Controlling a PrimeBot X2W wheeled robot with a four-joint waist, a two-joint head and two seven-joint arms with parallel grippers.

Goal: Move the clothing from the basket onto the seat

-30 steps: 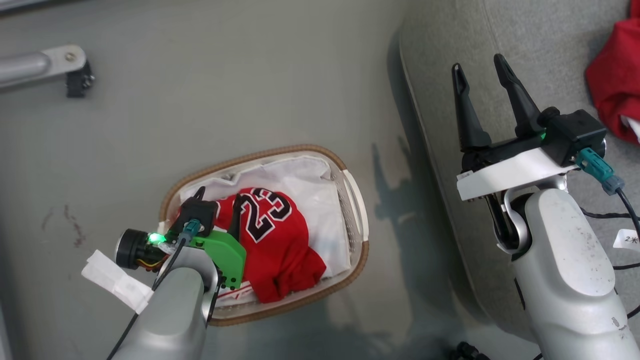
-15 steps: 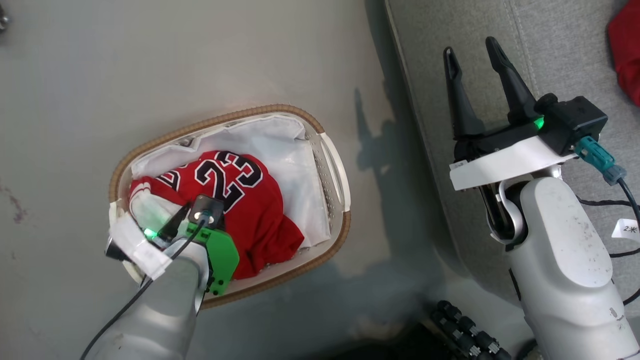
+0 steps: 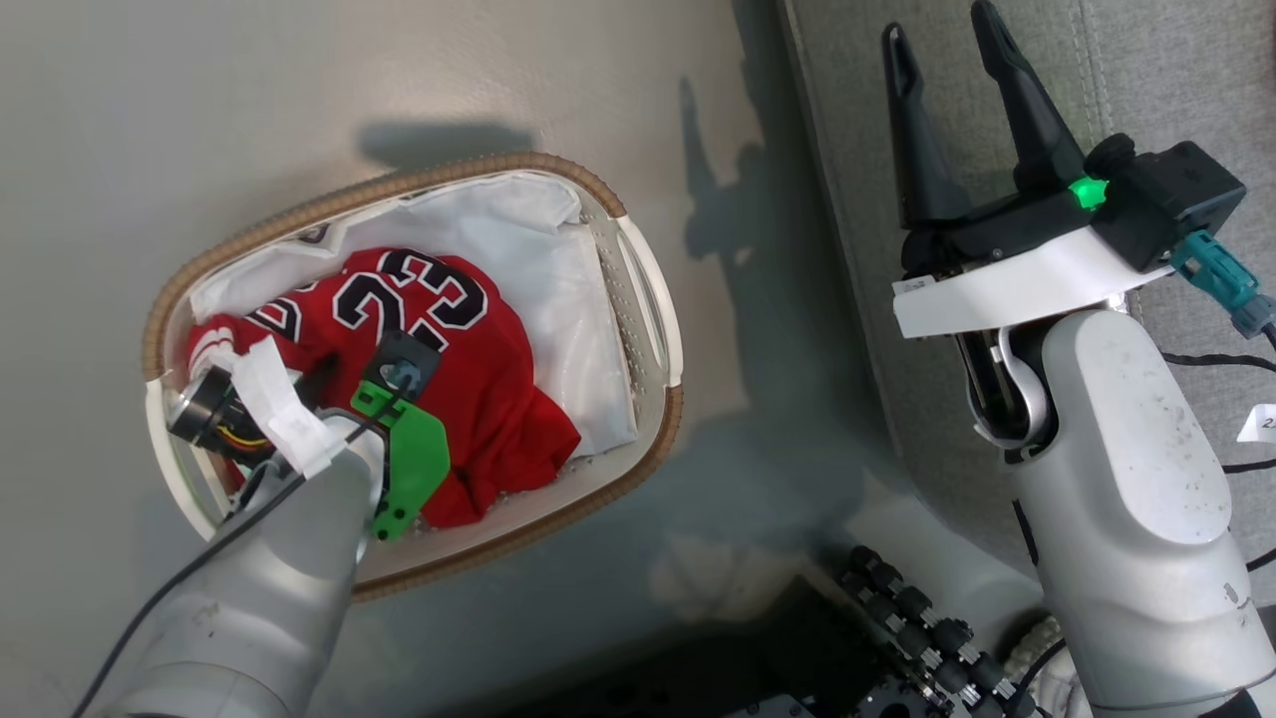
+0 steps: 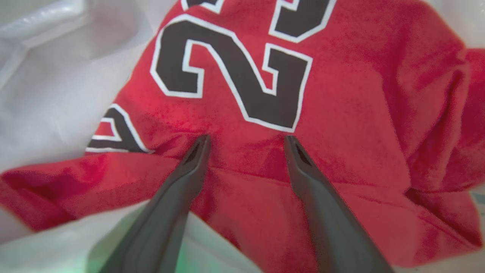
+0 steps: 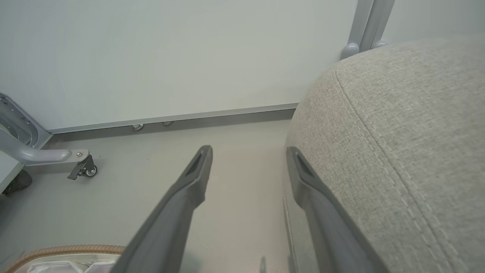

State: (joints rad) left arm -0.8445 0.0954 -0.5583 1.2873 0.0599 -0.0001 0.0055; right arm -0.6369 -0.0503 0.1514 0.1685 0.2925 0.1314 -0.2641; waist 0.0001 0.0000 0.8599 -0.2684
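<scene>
The red jersey (image 3: 488,399) with a black-and-white 23 lies crumpled in the oval white basket (image 3: 643,329), over its white liner (image 3: 518,239). My left gripper (image 4: 246,142) is down inside the basket and open, both fingertips pressing on the jersey (image 4: 341,113) just below the number, with a raised fold of red cloth between them. My right gripper (image 3: 937,25) stands open and empty above the left edge of the grey seat (image 3: 1146,80). In the right wrist view the gripper (image 5: 249,151) points past the seat's rounded corner (image 5: 398,132) toward the floor.
The basket stands on grey floor left of the seat. A grey frame leg with a caster (image 5: 81,168) stands near the wall. The robot's base with black rollers (image 3: 917,628) is at the bottom. Black cables (image 3: 1226,359) lie on the seat.
The head camera has shifted, moving the whole picture. My left gripper has come from the basket's left edge onto the jersey and lowered onto it. The right gripper stays open by the seat.
</scene>
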